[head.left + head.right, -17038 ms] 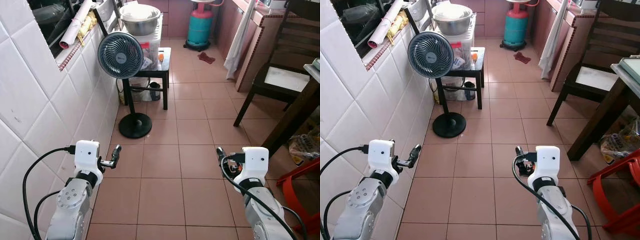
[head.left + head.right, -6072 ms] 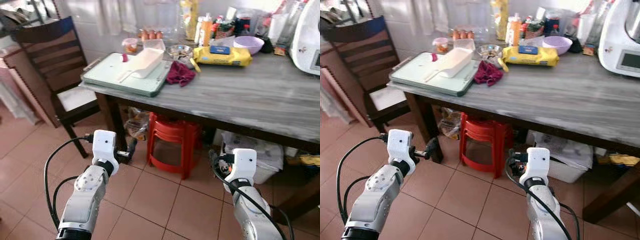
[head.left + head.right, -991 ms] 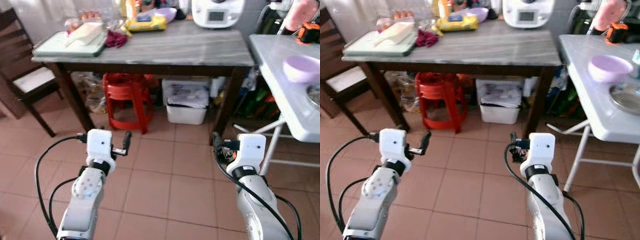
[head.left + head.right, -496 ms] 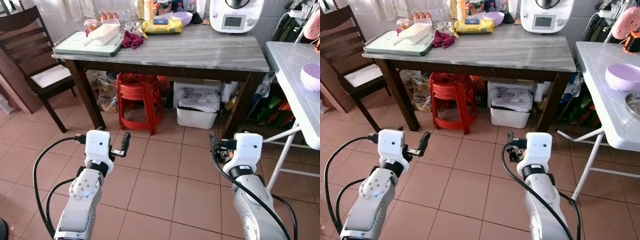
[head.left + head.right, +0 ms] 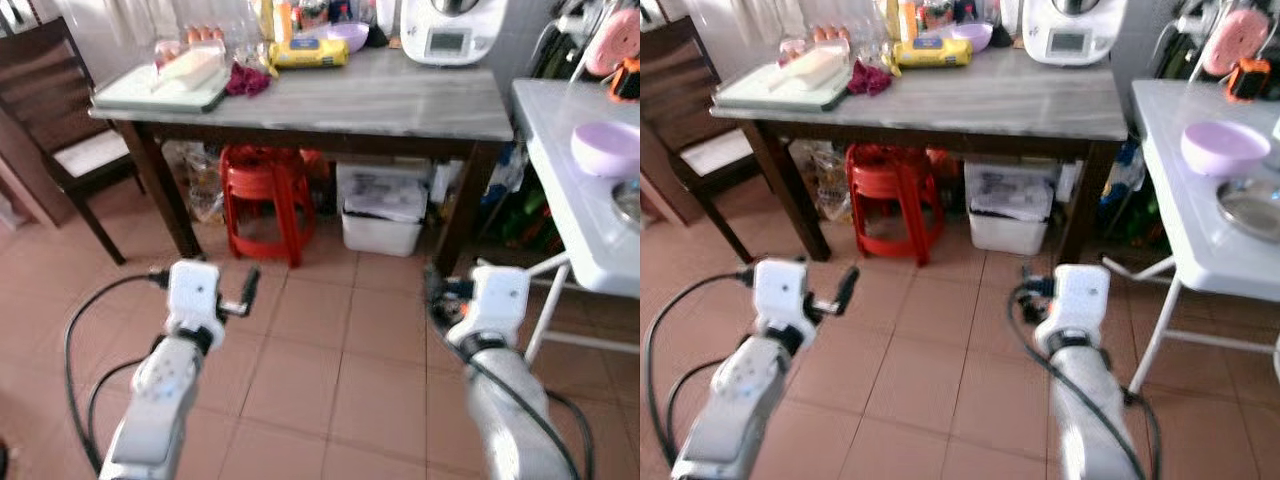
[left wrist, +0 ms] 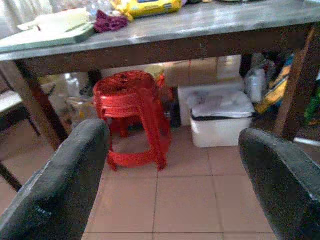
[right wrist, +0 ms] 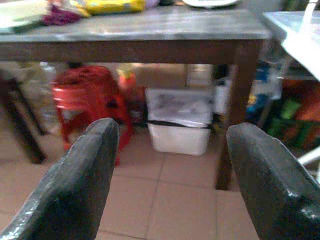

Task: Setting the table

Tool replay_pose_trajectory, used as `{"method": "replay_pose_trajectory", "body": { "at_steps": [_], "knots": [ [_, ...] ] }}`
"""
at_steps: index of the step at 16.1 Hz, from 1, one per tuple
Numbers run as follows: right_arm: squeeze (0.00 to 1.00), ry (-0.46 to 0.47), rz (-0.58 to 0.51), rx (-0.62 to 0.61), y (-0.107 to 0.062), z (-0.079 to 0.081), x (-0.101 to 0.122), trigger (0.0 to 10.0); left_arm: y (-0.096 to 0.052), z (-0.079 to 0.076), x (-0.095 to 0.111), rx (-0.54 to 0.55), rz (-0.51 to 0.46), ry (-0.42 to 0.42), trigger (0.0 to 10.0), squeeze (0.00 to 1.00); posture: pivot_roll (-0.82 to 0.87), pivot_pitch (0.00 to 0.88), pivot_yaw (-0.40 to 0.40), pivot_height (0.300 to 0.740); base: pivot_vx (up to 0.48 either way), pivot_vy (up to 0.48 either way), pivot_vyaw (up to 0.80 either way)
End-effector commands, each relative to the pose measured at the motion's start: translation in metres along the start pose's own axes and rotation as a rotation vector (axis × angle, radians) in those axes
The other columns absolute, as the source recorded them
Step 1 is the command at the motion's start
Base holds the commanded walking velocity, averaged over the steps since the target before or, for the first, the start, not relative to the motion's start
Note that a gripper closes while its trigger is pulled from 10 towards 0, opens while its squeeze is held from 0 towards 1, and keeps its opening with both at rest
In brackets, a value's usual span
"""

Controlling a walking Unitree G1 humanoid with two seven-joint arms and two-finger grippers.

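open tiled floor [image 5: 330, 350] lies before the wooden table [image 5: 400, 100]; beneath the table a red stool stack [image 5: 262, 195] and white bin [image 5: 385, 212] block passage; right of the table stands a white folding table [image 5: 590, 230].

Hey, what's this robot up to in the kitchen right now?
Nothing is being handled at the moment. The robot stands on the tiled floor facing a grey-topped table with red stools stacked under it. Its left gripper and right gripper are both open, empty and held out low in front. On its right is a white table with a purple bowl, which it may be heading for to set the table.
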State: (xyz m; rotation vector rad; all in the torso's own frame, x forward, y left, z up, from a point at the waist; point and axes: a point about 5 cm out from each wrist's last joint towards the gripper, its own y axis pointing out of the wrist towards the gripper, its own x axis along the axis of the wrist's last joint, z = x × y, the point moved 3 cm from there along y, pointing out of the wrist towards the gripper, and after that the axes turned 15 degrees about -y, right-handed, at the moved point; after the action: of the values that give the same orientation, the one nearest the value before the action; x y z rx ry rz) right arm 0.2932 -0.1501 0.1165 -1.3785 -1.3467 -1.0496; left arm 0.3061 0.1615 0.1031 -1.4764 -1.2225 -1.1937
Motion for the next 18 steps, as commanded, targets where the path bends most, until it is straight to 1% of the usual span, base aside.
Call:
{"method": "replay_pose_trajectory", "body": {
  "at_steps": [1, 4, 8, 11, 14, 16, 18],
  "knots": [
    [0.00, -0.003, 0.013, -0.015, 0.0008, -0.0051, -0.0022, 10.0, 0.0012, -0.0041, 0.0013, -0.017, 0.001, -0.004, 10.0, 0.00, -0.07, 0.057, 0.064, 0.740, 0.000, -0.304, 0.00],
    [0.00, 0.017, 0.014, -0.016, 0.0001, -0.0062, -0.0029, 10.0, 0.0027, -0.0062, 0.0034, -0.025, -0.001, -0.006, 10.0, 0.00, -0.07, 0.057, 0.065, 0.740, 0.000, -0.304, 0.00],
    [0.00, 0.016, 0.008, -0.021, 0.0017, -0.0068, -0.0019, 10.0, 0.0049, -0.0085, 0.0063, -0.031, -0.007, -0.012, 10.0, 0.00, -0.07, 0.055, 0.065, 0.740, 0.000, -0.308, 0.00],
    [0.00, -0.007, 0.024, -0.041, 0.0027, -0.0096, -0.0036, 10.0, 0.0057, -0.0092, 0.0059, -0.032, -0.005, -0.013, 10.0, 0.00, -0.07, 0.055, 0.064, 0.740, 0.000, -0.312, 0.00],
    [0.00, 0.033, 0.025, -0.030, 0.0044, -0.0098, -0.0033, 10.0, 0.0070, -0.0099, 0.0067, -0.034, -0.007, -0.017, 10.0, 0.00, -0.07, 0.052, 0.066, 0.740, 0.000, -0.366, 0.00],
    [0.00, 0.015, 0.027, -0.030, 0.0045, -0.0089, -0.0033, 10.0, 0.0077, -0.0104, 0.0070, -0.037, -0.007, -0.015, 10.0, 0.00, -0.07, 0.053, 0.068, 0.740, 0.000, -0.422, 0.00],
    [0.00, -0.028, 0.044, -0.055, 0.0049, -0.0092, -0.0049, 10.0, 0.0075, -0.0106, 0.0067, -0.039, -0.005, -0.020, 10.0, 0.00, -0.07, 0.053, 0.067, 0.740, 0.000, -0.480, 0.00]
  ]
}}
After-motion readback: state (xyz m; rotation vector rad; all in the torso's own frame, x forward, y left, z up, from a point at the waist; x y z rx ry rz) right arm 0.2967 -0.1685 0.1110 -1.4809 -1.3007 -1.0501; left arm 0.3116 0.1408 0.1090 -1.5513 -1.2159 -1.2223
